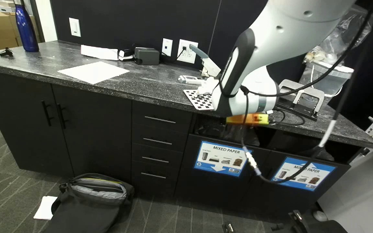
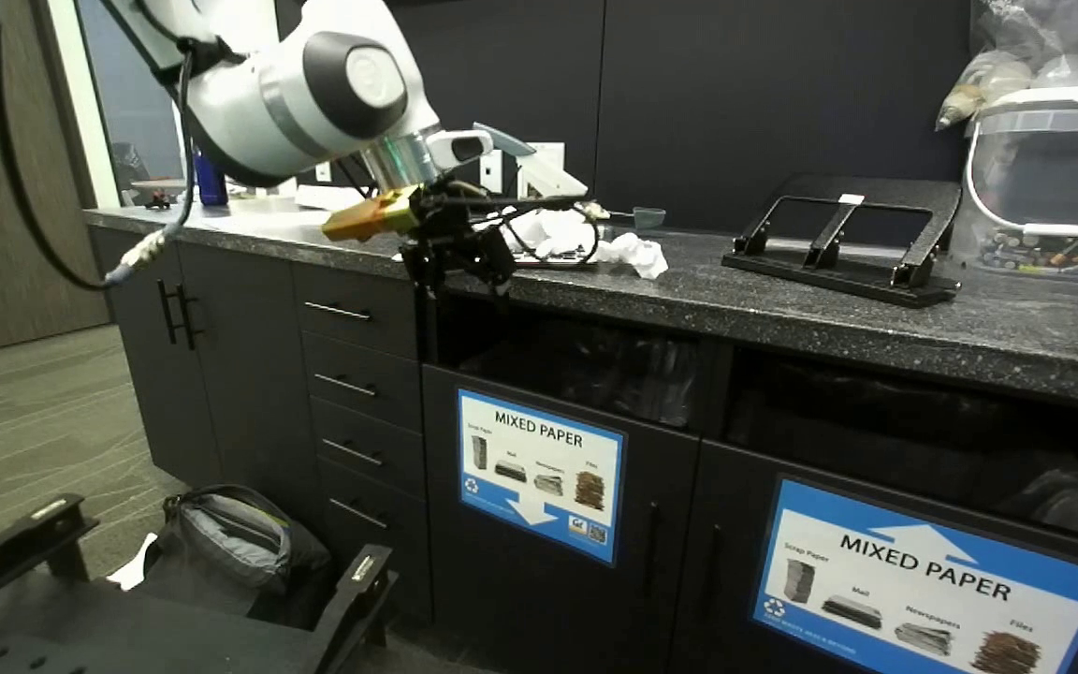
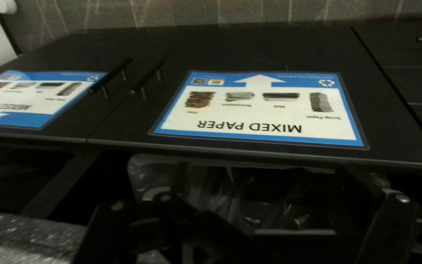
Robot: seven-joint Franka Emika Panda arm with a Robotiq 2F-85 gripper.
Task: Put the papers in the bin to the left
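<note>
Jaws parted, the gripper [image 2: 458,279] hangs by the front edge of the counter [image 2: 782,343]; under it the bin [image 2: 539,590] gapes; crumpled white papers [image 2: 635,254] lie atop the counter.

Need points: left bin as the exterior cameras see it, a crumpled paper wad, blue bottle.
Left bin [image 2: 539,604], in an exterior view: lower front panel.
Crumpled paper wad [image 2: 637,254], in an exterior view: its middle.
Blue bottle [image 1: 27,29], in an exterior view: mid-body.

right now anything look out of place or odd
Yes: white paper lies on the floor beside an open bag, as if dropped; crumpled paper litters the counter. Oddly, the left label has a down arrow, the right label an up arrow.
</note>
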